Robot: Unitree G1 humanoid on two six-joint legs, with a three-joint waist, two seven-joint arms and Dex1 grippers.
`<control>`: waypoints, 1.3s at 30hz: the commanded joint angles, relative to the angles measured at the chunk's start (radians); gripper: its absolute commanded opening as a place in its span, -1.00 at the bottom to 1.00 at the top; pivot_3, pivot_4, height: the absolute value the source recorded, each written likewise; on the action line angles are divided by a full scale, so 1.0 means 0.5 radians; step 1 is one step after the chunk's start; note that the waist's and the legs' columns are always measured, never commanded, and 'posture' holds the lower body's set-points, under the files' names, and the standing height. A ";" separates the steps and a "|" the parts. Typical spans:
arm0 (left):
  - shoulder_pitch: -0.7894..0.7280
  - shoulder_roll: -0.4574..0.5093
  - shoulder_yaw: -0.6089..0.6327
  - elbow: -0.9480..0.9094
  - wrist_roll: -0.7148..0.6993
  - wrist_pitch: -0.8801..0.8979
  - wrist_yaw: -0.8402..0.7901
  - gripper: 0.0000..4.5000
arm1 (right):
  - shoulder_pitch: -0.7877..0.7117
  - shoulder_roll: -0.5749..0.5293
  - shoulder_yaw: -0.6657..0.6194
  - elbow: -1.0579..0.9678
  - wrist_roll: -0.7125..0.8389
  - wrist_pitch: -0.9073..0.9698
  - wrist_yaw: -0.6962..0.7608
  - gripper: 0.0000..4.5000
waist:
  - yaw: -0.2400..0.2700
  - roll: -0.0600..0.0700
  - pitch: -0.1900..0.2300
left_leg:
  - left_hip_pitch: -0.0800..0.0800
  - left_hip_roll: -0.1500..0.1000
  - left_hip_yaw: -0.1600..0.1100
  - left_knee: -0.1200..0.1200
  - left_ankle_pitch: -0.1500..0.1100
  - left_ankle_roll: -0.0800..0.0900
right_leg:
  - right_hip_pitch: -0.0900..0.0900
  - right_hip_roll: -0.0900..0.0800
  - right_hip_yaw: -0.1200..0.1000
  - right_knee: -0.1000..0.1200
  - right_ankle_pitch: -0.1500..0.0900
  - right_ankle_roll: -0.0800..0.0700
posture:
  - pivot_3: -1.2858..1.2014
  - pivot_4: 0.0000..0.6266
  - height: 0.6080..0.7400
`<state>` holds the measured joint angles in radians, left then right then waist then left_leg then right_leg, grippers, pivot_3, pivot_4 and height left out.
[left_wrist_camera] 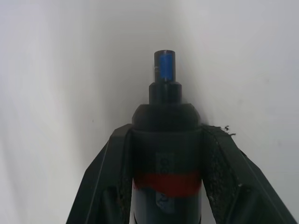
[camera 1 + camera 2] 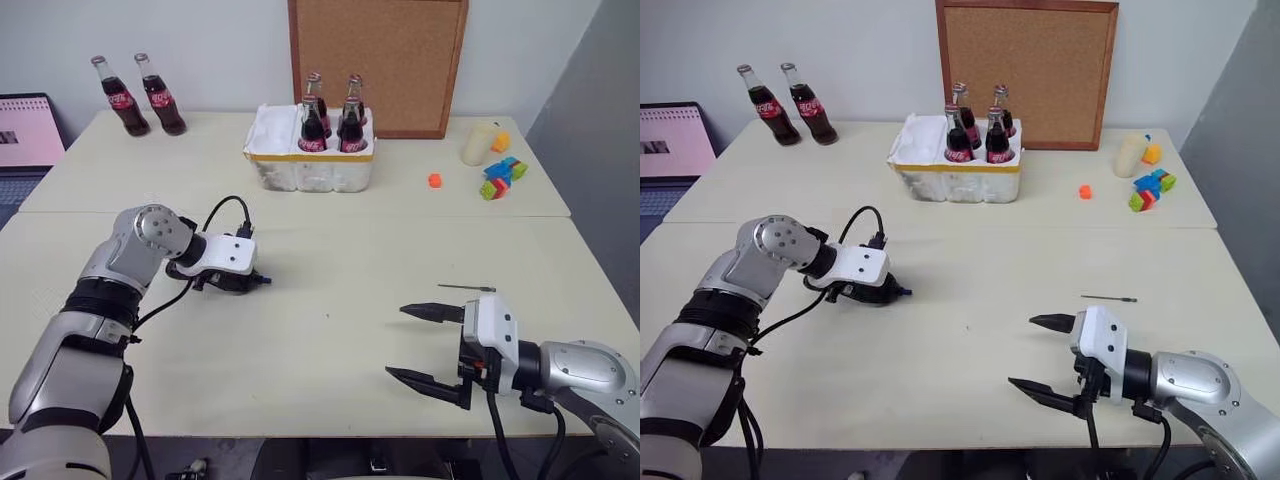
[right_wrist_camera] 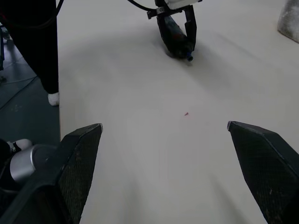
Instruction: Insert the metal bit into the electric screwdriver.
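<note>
The electric screwdriver lies low on the cream table, over on the robot's left, clamped in the left gripper, with just its tip poking out past the black fingers. From the head camera, the metal bit rests flat on the table on the right side, well apart from the screwdriver and just beyond the right gripper, whose two fingers stand wide apart above the table with nothing between them. At the back sit a white crate of cola bottles, two more bottles and a cork board.

In the left wrist view, both fingers press the dark body at its red band, the blue tip ahead.

In the right wrist view, the spread fingers frame bare table; across it the left gripper grasps the screwdriver.
</note>
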<state>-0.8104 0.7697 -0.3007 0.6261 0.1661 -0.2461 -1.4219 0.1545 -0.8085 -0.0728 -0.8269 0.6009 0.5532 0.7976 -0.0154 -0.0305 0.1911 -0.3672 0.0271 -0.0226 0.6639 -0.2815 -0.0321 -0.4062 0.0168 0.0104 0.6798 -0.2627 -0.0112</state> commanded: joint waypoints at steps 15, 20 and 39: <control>0.066 -0.853 0.598 -0.906 -0.863 1.105 0.979 -0.27 | -0.378 -0.179 -0.642 0.081 0.611 0.193 -0.127 1.00 | 0.013 -0.006 0.002 | 0.001 0.000 -0.001 0.001 0.000 0.000 | 0.000 0.000 0.003 0.001 0.000 0.003 | 0.03 -0.52 1.00; 0.254 -1.046 0.575 -1.050 -0.826 1.093 1.295 -0.27 | -0.505 -0.180 -0.554 0.068 0.679 0.252 -0.184 1.00 | 0.009 -0.006 0.002 | 0.003 0.001 -0.001 -0.003 0.000 -0.001 | -0.001 0.002 0.007 0.000 0.000 0.002 | 0.03 -0.52 1.00; 0.781 -0.832 0.632 -1.302 -0.793 0.867 1.508 -0.27 | -0.720 -0.298 -0.386 0.113 0.712 0.376 -0.139 1.00 | -0.038 -0.004 0.001 | 0.006 0.003 0.000 -0.003 0.000 -0.001 | 0.002 0.003 0.011 0.002 0.001 0.004 | 0.03 -0.52 1.00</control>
<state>-0.4459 0.3162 -0.0358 -0.0143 -0.2396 0.1699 -0.6851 -0.1865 -0.9440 -0.2522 -0.7740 0.9452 0.7486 0.7188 -0.0342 -0.0327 0.1919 -0.3641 0.0287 -0.0224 0.6621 -0.2814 -0.0324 -0.4051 0.0192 0.0162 0.6808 -0.2619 -0.0093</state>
